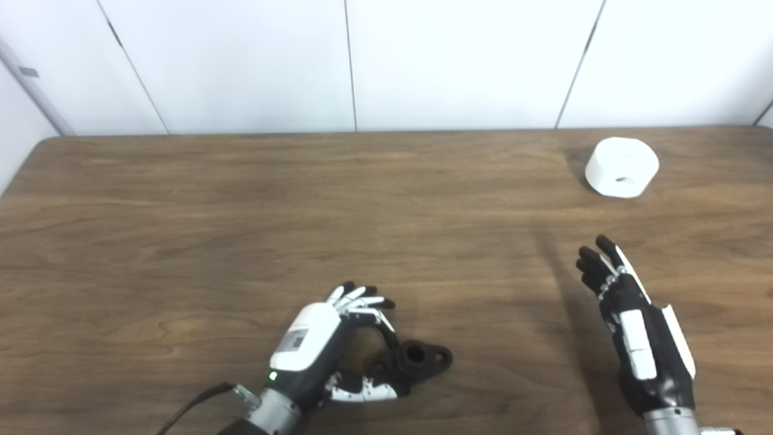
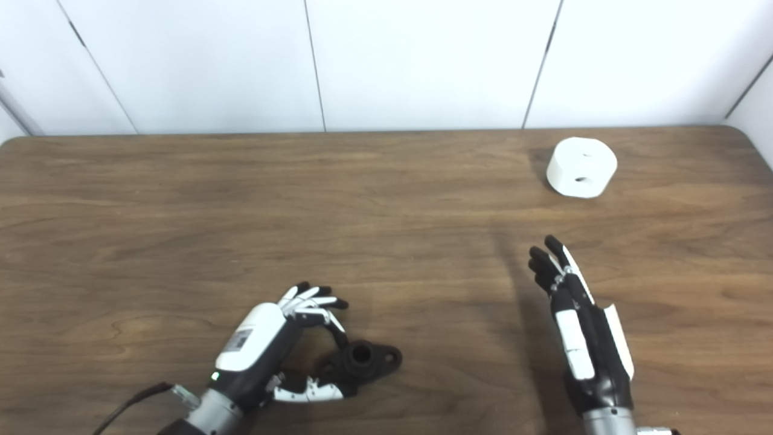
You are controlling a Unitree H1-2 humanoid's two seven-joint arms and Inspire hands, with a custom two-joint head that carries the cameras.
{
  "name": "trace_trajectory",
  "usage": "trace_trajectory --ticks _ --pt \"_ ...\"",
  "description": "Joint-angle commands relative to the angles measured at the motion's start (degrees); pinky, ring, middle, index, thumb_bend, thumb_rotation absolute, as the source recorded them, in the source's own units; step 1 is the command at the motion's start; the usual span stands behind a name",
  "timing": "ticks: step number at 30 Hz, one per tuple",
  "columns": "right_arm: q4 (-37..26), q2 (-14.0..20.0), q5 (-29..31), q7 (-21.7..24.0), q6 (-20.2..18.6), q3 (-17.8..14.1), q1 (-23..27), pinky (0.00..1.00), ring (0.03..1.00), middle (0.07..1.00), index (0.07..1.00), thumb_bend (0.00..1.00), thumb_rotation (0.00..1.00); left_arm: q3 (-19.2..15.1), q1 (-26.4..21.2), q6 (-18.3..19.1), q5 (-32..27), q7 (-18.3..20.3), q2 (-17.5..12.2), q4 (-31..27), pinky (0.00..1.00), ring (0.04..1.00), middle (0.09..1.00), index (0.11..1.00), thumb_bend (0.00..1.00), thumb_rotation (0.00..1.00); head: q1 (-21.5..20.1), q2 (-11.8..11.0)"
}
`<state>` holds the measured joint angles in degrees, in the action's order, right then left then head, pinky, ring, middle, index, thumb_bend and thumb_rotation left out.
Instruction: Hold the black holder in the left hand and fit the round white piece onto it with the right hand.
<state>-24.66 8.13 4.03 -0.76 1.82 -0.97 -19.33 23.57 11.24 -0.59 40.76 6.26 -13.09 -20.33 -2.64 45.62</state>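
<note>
The black holder (image 1: 421, 357), a short tube on a flange with holes, lies flat on the wooden table (image 1: 241, 229) near the front edge. My left hand (image 1: 317, 344) is just left of it, partly closed. Its fingers curl above the holder's left end and its thumb lies on the table against that end; the holder is not lifted. The round white piece (image 1: 622, 167), a thick disc with a small hole in its side, stands far back on the right. My right hand (image 1: 634, 329) is open with fingers stretched toward the white piece, well short of it and holding nothing.
White wall panels (image 1: 459, 60) rise right behind the table's far edge. A black cable (image 1: 193, 408) trails from my left wrist at the bottom edge. Bare wood lies between the two hands and across the left half.
</note>
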Motion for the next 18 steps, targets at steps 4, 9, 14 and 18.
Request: trace_trajectory --ticks 4,9,14,18 --pt "-3.6 -1.9 -0.3 -0.6 -0.3 -0.3 -0.1 0.91 0.897 0.897 0.941 0.55 0.91 0.8 0.7 -4.0 1.8 -2.3 0.9 1.0 1.00 0.918 0.818 0.487 0.52 0.04 -0.6 0.0" --pt "-4.7 -1.2 -0.6 -1.0 -1.3 -1.6 0.6 0.95 0.902 0.897 0.942 0.57 0.92 0.4 1.1 -5.3 3.0 -3.6 1.5 2.2 1.00 0.911 0.810 0.487 0.52 0.04 -1.1 -0.5" --pt "-5.9 -0.5 -0.1 -1.2 -2.3 -3.4 2.2 0.93 0.894 0.899 0.938 0.56 0.88 0.3 1.2 -5.8 5.3 -4.5 1.5 2.7 1.00 0.909 0.807 0.487 0.52 0.04 -0.8 -1.1" --pt "-7.0 -0.1 0.1 -1.3 -3.6 -4.3 3.4 0.93 0.887 0.899 0.938 0.56 0.89 0.2 1.3 -6.3 6.0 -5.1 1.6 2.9 1.00 0.905 0.802 0.487 0.52 0.04 -1.2 -1.2"
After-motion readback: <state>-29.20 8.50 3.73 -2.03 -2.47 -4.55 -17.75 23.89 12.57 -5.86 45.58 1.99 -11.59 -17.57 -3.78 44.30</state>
